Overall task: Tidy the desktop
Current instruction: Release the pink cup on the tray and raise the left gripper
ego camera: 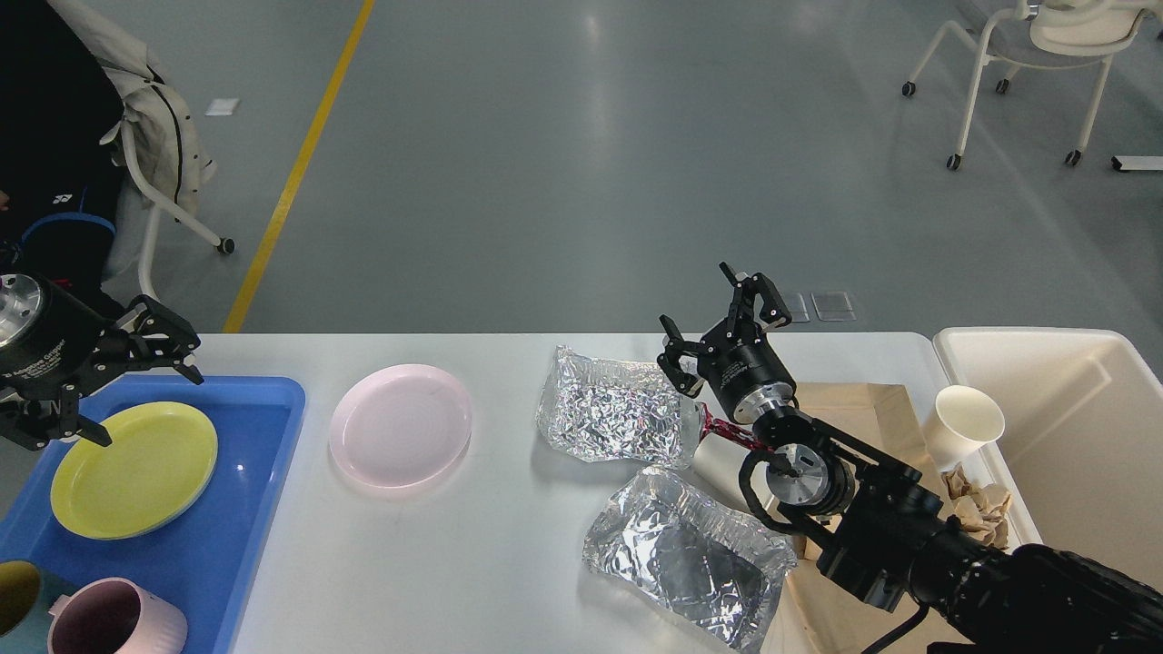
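The white desktop (436, 545) fills the lower view. A pink plate (400, 425) lies left of centre. Two crumpled foil pieces lie right of centre, one farther (613, 416) and one nearer (686, 554). My left gripper (153, 411) is open and empty, hovering over the far left corner of the blue tray (245, 509), above the yellow plate (134, 468). My right gripper (700, 295) is open and empty, raised above the table's far edge behind the farther foil. A pale cylinder with a red end (718, 454) lies partly hidden under the right arm.
The blue tray also holds a pink mug (114, 622) and a dark cup (14, 595). A brown paper tray (863, 409), a paper cup (963, 422) and crumpled brown paper (977, 509) lie at the right. A cream bin (1063, 427) stands beside the table's right end.
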